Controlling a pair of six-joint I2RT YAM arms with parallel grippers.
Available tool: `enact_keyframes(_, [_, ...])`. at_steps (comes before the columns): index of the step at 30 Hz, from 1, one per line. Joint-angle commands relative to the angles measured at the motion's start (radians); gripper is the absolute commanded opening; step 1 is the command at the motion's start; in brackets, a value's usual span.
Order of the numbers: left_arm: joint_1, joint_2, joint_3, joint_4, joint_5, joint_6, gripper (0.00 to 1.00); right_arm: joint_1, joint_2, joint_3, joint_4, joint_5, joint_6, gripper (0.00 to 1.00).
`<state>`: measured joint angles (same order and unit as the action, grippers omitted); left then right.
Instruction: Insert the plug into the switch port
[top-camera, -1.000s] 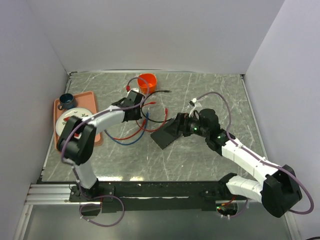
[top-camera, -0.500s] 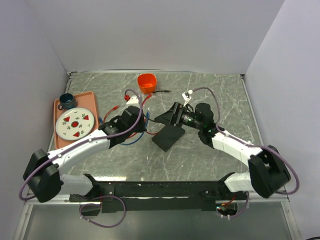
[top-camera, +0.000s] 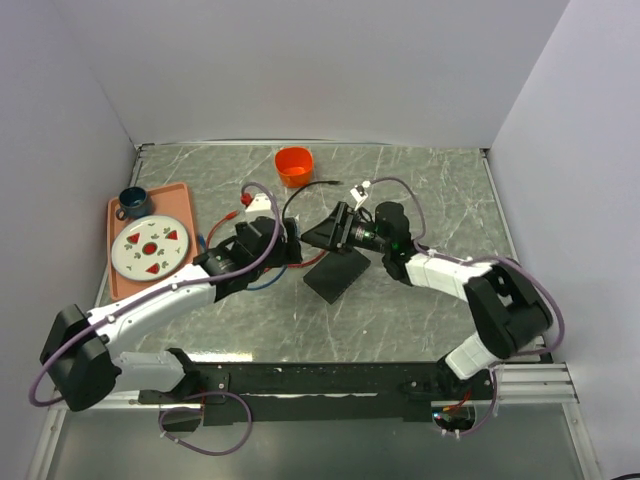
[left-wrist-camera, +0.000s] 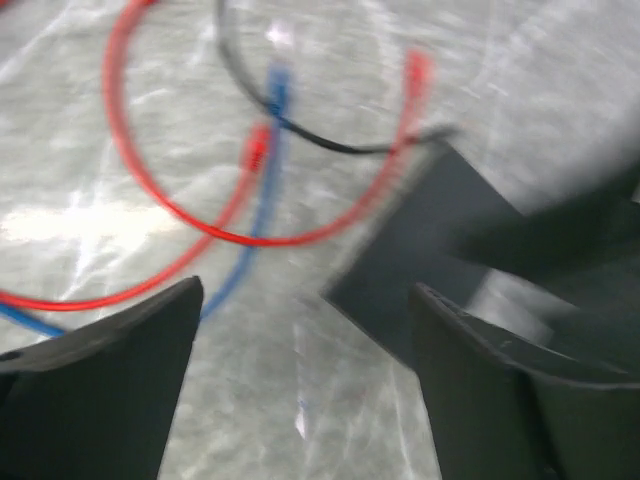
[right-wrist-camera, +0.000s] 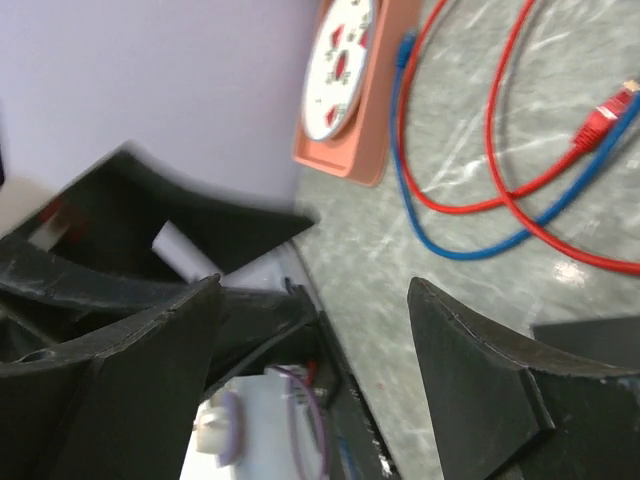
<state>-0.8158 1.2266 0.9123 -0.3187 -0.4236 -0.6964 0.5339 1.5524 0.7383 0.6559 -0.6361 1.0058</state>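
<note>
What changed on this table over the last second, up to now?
The left arm lifted the left tool, beside the black box; it is open and empty. The right tool came off the box toward the far left, also open. Box, cables, orange cup and tray stayed roughly put.
</note>
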Motion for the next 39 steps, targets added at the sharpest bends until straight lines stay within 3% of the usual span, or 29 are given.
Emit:
enact_keyframes(1, [0.156, 0.037, -0.042, 0.041, 0.015, 0.018, 0.90, 0.008, -0.178, 0.009, -0.211, 0.100, -0.180, 0.83])
enact_keyframes(4, [0.329, 0.086, -0.073, 0.160, 0.177, 0.069, 0.87, 0.008, -0.257, 0.000, -0.332, 0.154, -0.262, 0.84])
enact_keyframes(6, [0.413, 0.193, -0.021, 0.182, 0.209, 0.115, 0.85, 0.006, -0.291, -0.008, -0.375, 0.176, -0.300, 0.85])
enact_keyframes(12, [0.452, 0.569, 0.275, 0.103, 0.158, 0.219, 0.81, 0.005, -0.388, -0.034, -0.470, 0.205, -0.351, 0.85])
enact_keyframes(16, [0.458, 0.729, 0.424, 0.063, 0.175, 0.235, 0.74, 0.000, -0.428, -0.043, -0.524, 0.227, -0.380, 0.86])
enact_keyframes(19, [0.463, 0.795, 0.473, 0.063, 0.175, 0.227, 0.64, -0.005, -0.452, -0.048, -0.553, 0.239, -0.398, 0.86])
enact_keyframes(22, [0.463, 0.843, 0.507, 0.040, 0.140, 0.219, 0.44, -0.011, -0.463, -0.048, -0.576, 0.240, -0.409, 0.86])
enact_keyframes(23, [0.464, 0.862, 0.519, 0.017, 0.126, 0.216, 0.30, -0.020, -0.465, -0.048, -0.579, 0.237, -0.409, 0.87])
enact_keyframes(26, [0.463, 0.872, 0.505, 0.019, 0.129, 0.213, 0.01, -0.032, -0.468, -0.047, -0.584, 0.228, -0.414, 0.87])
enact_keyframes(31, [0.463, 0.800, 0.505, 0.055, 0.216, 0.218, 0.01, -0.043, -0.465, -0.031, -0.604, 0.217, -0.426, 0.87])
enact_keyframes(39, [0.437, 0.469, 0.504, 0.118, 0.414, 0.195, 0.01, -0.061, -0.567, -0.016, -0.651, 0.214, -0.449, 0.88])
